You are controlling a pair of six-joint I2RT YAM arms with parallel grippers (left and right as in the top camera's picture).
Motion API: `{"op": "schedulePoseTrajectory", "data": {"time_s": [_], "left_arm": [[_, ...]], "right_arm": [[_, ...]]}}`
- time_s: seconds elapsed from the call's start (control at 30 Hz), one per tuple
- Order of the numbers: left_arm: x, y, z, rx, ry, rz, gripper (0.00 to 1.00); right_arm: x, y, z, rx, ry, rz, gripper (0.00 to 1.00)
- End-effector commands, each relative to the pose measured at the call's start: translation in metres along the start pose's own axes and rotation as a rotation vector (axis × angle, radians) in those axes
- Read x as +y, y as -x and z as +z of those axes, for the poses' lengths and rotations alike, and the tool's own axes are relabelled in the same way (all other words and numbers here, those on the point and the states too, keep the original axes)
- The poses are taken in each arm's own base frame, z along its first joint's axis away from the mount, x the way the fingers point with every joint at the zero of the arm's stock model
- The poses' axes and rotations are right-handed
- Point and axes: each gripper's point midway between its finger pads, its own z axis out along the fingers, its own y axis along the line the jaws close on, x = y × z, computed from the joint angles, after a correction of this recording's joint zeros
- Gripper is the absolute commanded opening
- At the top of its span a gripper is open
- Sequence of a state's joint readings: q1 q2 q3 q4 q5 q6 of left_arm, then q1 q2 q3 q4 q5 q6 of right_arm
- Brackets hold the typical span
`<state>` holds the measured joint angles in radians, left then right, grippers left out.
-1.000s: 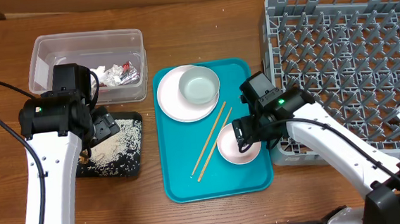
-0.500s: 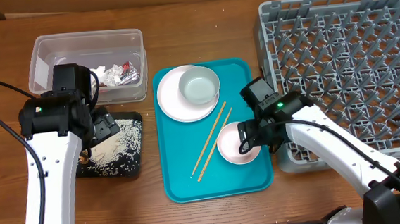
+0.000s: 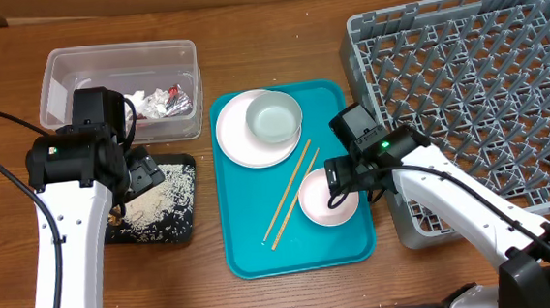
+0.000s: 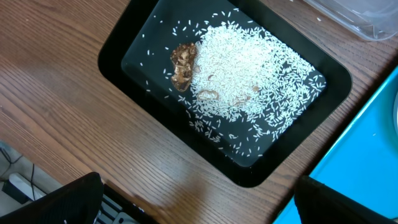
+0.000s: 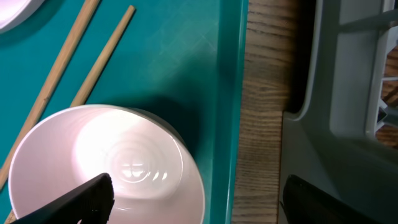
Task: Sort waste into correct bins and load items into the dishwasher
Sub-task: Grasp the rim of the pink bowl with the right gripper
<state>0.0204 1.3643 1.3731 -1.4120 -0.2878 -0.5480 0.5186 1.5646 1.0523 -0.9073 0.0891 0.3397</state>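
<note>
My left gripper (image 3: 141, 175) is open and empty above the black tray (image 3: 184, 165). In the left wrist view (image 4: 199, 186) the tray (image 4: 124, 37) holds rice (image 4: 249, 74) and a brown scrap (image 4: 183, 65). The clear tub (image 3: 75, 66) holds a napkin and foil wrappers (image 3: 160, 102). My right gripper (image 3: 348, 180) is open at the pink bowl's (image 3: 317, 204) right rim. In the right wrist view (image 5: 198, 183) one finger is over the bowl (image 5: 112, 162) and the other is by the dish rack (image 5: 348, 93). The plate (image 3: 240, 142) carries the small grey bowl (image 3: 274, 117). The chopsticks (image 3: 292, 192) lie beside the pink bowl.
The teal tray (image 3: 252, 243) holds the plate, both bowls and the chopsticks. The grey dish rack (image 3: 465, 92) sits skewed at the right, its near-left corner close to the teal tray's right edge. A strip of bare wood (image 5: 261, 124) separates tray and rack.
The dish rack has turned and slid, its near-left corner swinging toward the table's front. My right gripper has stayed at the pink bowl. The left arm has not moved.
</note>
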Motion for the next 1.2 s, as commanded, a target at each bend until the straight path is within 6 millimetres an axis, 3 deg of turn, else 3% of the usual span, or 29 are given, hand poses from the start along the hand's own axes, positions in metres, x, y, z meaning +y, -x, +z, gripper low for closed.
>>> {"op": "schedulePoseTrajectory", "data": {"time_s": [0.0, 0.37, 0.6, 0.93, 1.17], "left_arm": [[0.001, 0.000, 0.001, 0.000, 0.000, -0.012, 1.00], [0.001, 0.000, 0.001, 0.000, 0.000, -0.012, 1.00], [0.001, 0.000, 0.001, 0.000, 0.000, -0.012, 1.00], [0.001, 0.000, 0.001, 0.000, 0.000, -0.012, 1.00], [0.001, 0.000, 0.001, 0.000, 0.000, -0.012, 1.00]], "right_arm": [[-0.006, 0.001, 0.004, -0.004, -0.033, 0.003, 0.88], [-0.023, 0.009, 0.022, -0.017, -0.154, -0.001, 0.87], [-0.033, 0.022, 0.019, -0.080, -0.218, 0.003, 0.88], [-0.068, 0.032, 0.018, -0.099, -0.285, 0.089, 0.88], [-0.069, 0.039, 0.018, -0.119, -0.274, 0.077, 0.88]]}}
